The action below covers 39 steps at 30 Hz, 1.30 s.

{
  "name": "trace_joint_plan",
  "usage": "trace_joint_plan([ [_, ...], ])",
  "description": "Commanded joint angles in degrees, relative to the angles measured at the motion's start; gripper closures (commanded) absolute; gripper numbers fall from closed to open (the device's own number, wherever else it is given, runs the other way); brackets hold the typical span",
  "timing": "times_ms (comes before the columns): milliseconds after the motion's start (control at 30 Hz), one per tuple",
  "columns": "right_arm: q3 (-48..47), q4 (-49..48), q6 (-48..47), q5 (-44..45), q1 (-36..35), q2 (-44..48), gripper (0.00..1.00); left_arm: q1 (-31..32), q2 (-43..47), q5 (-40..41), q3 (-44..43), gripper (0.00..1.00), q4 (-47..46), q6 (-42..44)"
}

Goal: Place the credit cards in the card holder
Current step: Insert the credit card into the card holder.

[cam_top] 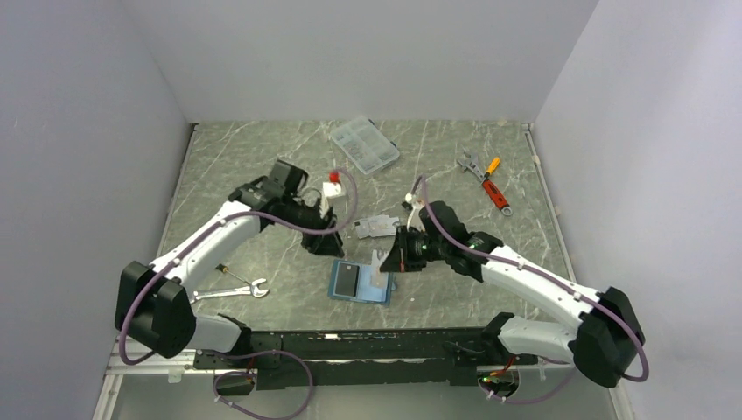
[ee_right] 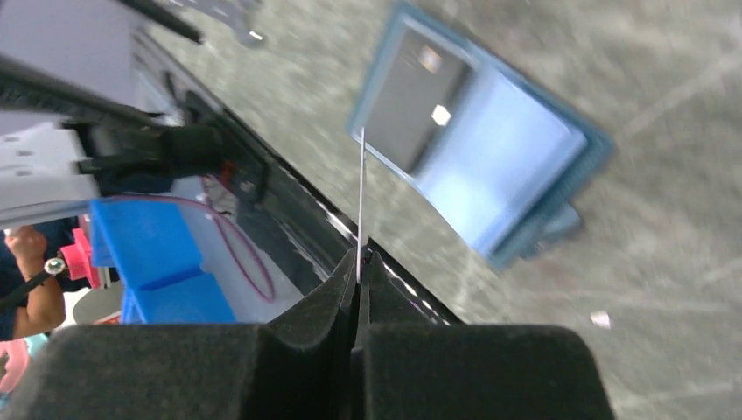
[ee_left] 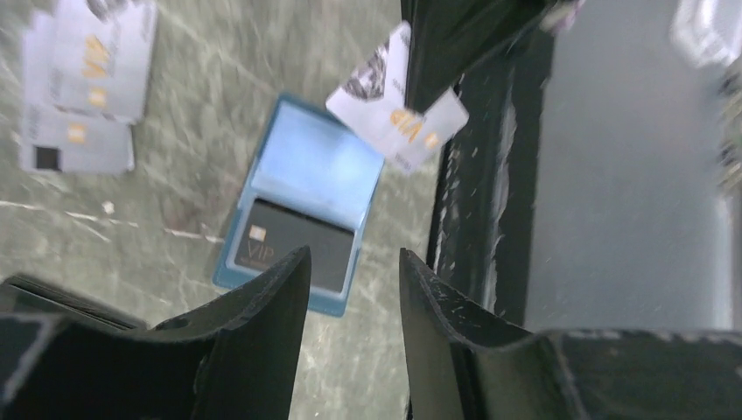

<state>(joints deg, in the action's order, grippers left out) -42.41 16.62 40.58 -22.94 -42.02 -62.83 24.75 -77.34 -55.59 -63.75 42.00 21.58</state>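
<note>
The card holder (cam_top: pixel 359 282) lies open and flat near the table's front edge, teal-blue with a lighter inside (ee_left: pixel 306 166) (ee_right: pixel 499 166). A dark card (ee_left: pixel 293 247) printed VIP rests on one half. My right gripper (cam_top: pixel 391 259) (ee_right: pixel 360 255) is shut on a silver-grey credit card (cam_top: pixel 378 266) (ee_left: pixel 398 118), held edge-on (ee_right: pixel 360 192) just above the holder's right side. My left gripper (cam_top: pixel 326 244) (ee_left: pixel 353 254) hovers open and empty to the holder's upper left. More silver credit cards (cam_top: pixel 376 226) (ee_left: pixel 83 87) lie loose on the table behind the holder.
A clear compartment box (cam_top: pixel 365 144) sits at the back centre. An adjustable wrench and an orange-handled tool (cam_top: pixel 486 179) lie at the back right. A small spanner (cam_top: pixel 232 291) lies front left. A white piece with a red cap (cam_top: pixel 332 185) is part of my left wrist.
</note>
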Motion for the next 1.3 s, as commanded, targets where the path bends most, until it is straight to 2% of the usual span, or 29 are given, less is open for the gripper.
trace_joint_plan([
  [0, 2.8, 5.9, 2.0, 0.0, 0.0, -2.7, 1.00, 6.9, -0.9, 13.7, 4.5, 0.54, -1.3, 8.7],
  [267, 4.7, 6.6, 3.1, 2.5, 0.1, -5.6, 1.00, 17.9, -6.7, 28.9, 7.8, 0.59, -6.8, 12.2],
  [567, 7.2, 0.8, 6.9, 6.8, 0.2, -8.2, 1.00, 21.8, -11.3, 40.4, 11.0, 0.64, -11.3, 14.3],
  [833, 8.0, -0.2, 7.1, 8.8, 0.6, -7.7, 1.00, 23.6, -12.0, 43.6, 12.9, 0.66, -12.8, 15.5],
  [1267, 12.0, -8.2, 10.3, 4.6, 2.9, -6.7, 1.00, 24.9, -12.2, 45.4, 13.0, 0.68, -12.4, 16.1],
])
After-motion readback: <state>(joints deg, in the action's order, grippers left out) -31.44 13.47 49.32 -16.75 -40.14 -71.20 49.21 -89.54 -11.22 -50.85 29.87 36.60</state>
